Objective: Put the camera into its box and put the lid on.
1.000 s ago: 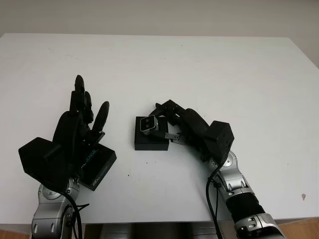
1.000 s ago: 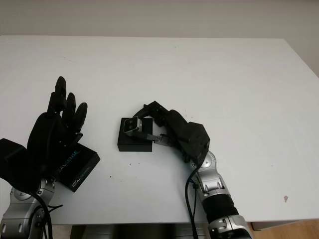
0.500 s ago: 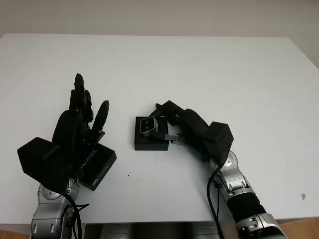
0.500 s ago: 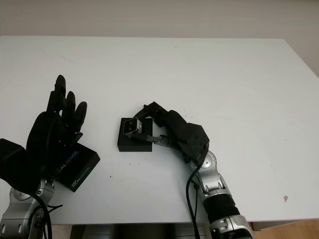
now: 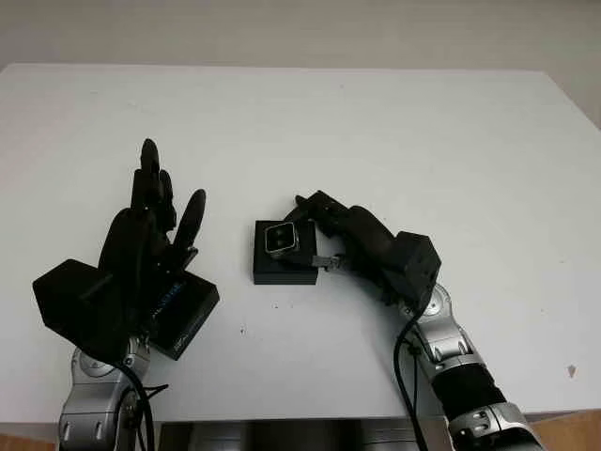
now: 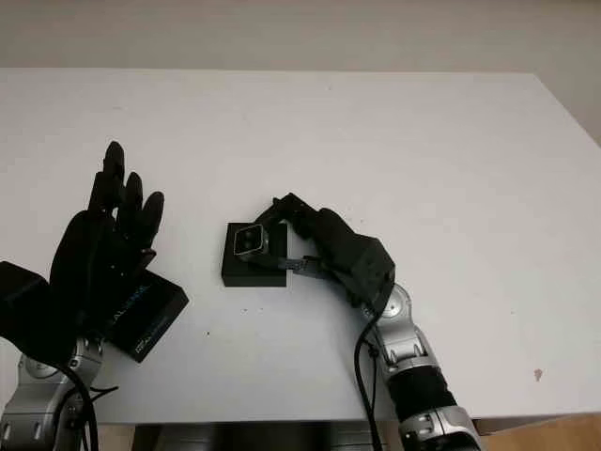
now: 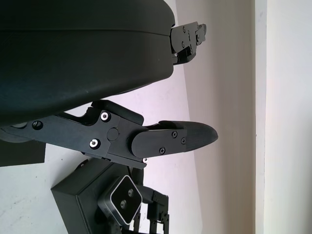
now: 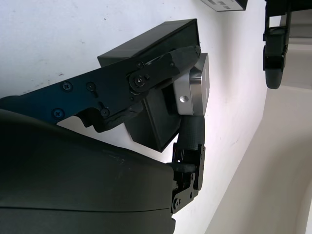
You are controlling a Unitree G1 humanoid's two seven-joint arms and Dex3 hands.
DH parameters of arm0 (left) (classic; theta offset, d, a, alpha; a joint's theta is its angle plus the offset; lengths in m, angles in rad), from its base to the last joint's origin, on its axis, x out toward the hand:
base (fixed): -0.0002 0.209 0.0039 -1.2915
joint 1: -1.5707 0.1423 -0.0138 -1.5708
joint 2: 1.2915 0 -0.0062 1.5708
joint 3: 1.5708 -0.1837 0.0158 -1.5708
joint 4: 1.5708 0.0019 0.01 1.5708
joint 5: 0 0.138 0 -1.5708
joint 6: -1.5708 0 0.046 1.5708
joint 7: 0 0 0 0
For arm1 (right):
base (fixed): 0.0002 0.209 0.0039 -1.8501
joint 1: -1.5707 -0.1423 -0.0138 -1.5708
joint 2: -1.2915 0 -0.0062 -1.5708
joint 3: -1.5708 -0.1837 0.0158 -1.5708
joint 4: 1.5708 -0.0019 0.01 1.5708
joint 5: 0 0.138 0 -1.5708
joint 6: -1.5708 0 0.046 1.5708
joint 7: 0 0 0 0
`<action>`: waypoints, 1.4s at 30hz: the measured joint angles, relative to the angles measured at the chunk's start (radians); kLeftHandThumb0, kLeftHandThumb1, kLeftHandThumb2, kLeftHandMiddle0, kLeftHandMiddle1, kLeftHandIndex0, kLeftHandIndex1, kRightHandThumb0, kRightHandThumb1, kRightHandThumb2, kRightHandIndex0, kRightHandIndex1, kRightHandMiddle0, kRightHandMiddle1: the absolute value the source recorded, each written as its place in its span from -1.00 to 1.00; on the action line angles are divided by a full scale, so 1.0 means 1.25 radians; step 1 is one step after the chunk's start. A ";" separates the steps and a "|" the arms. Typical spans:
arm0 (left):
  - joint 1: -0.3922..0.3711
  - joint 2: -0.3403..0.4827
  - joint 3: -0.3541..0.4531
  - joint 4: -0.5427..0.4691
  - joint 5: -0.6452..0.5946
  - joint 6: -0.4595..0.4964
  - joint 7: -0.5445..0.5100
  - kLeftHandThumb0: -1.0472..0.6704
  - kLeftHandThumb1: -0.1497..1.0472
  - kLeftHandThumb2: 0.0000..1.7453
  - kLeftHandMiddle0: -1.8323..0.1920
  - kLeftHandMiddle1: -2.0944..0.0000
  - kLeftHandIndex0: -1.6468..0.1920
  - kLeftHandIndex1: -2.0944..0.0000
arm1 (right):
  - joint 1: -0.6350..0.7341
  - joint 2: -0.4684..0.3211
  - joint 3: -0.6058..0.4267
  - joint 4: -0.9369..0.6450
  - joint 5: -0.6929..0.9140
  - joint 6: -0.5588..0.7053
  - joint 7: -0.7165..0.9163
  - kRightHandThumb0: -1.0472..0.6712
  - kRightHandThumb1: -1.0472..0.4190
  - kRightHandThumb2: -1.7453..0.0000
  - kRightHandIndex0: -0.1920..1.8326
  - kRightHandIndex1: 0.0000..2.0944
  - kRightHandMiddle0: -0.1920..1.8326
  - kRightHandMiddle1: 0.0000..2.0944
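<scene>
Gripping boxy metal camera (image 5: 281, 239), R hand (image 5: 331, 230).

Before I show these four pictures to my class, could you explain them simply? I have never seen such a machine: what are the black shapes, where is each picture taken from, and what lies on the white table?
The black shapes are the two hands of a humanoid robot. Two pictures come from cameras in its head, looking down at the white table; the other two come from cameras at its wrists, very close to each hand.

On the table stands a small open black box. The right hand holds a small silver camera over it, fingers closed on the camera's sides; the right wrist view shows this grip close up.

The left hand is open and raised above the table's near left part. Under it lies a flat black lid with lettering, waiting to go on the box.
</scene>
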 measured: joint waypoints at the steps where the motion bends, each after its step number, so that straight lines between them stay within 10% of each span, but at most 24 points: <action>1: 0.000 0.000 0.000 0.000 0.000 0.000 0.000 -0.38 1.00 -0.48 1.00 1.00 1.00 1.00 | 0.001 -0.003 0.002 -0.003 0.000 0.001 0.004 -0.45 -0.97 0.94 -0.77 -0.98 -0.74 0.22; 7: 0.001 0.000 0.000 0.000 0.000 0.000 0.004 -0.38 1.00 -0.48 1.00 1.00 1.00 1.00 | 0.014 -0.043 0.023 -0.034 -0.026 -0.007 0.038 -0.61 -0.91 0.94 -0.99 -1.00 -0.85 -0.69; 19: 0.001 0.000 0.000 0.000 0.001 -0.001 0.006 -0.38 1.00 -0.49 1.00 1.00 1.00 1.00 | 0.033 -0.068 0.033 -0.073 -0.033 -0.022 0.045 -0.56 -0.84 0.94 -1.00 -1.00 -1.00 -0.93; 30: 0.001 0.000 -0.003 0.000 0.001 -0.002 0.006 -0.39 1.00 -0.49 1.00 1.00 1.00 1.00 | 0.044 -0.049 0.001 -0.105 -0.009 -0.008 -0.022 -0.53 -0.82 0.94 -1.00 -1.00 -0.90 -0.92; 38: 0.006 -0.006 -0.005 -0.003 0.001 0.001 0.008 -0.38 1.00 -0.49 1.00 1.00 1.00 1.00 | 0.072 0.021 -0.015 -0.112 -0.123 -0.126 -0.300 -0.46 -0.83 0.94 -0.61 -0.82 -0.57 -0.75; 42: 0.007 -0.007 -0.007 -0.005 0.003 0.001 0.009 -0.38 1.00 -0.48 1.00 1.00 1.00 1.00 | 0.074 0.027 -0.010 -0.115 -0.162 -0.165 -0.350 -0.42 -0.79 0.94 -0.51 -0.73 -0.75 -0.21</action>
